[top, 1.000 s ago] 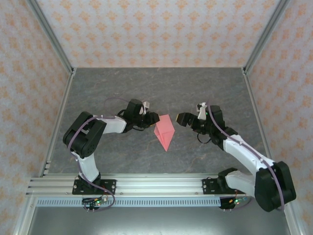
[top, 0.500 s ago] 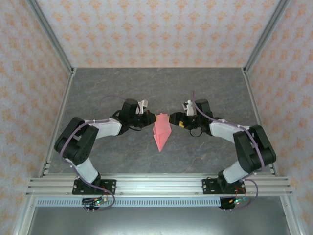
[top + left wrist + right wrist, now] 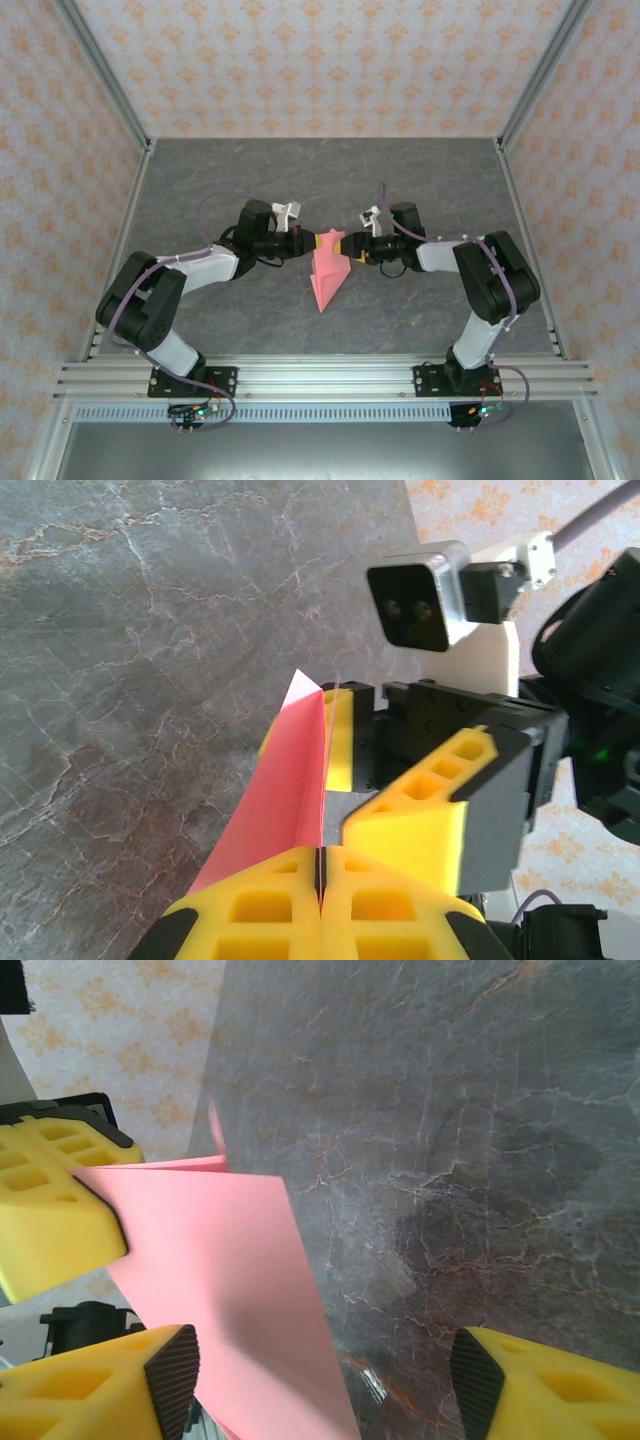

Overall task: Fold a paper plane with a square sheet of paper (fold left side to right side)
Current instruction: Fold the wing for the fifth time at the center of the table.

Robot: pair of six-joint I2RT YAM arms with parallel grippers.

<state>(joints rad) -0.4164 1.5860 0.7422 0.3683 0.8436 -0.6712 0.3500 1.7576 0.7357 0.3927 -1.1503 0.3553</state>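
Left gripper [image 3: 320, 242] has pinched the salmon-pink creased paper dart [image 3: 328, 276] while right gripper [image 3: 351, 246], jaws apart, arrives: fold likely next

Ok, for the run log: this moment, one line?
left jaws: shut on paper plane | right jaws: open around its opposite side
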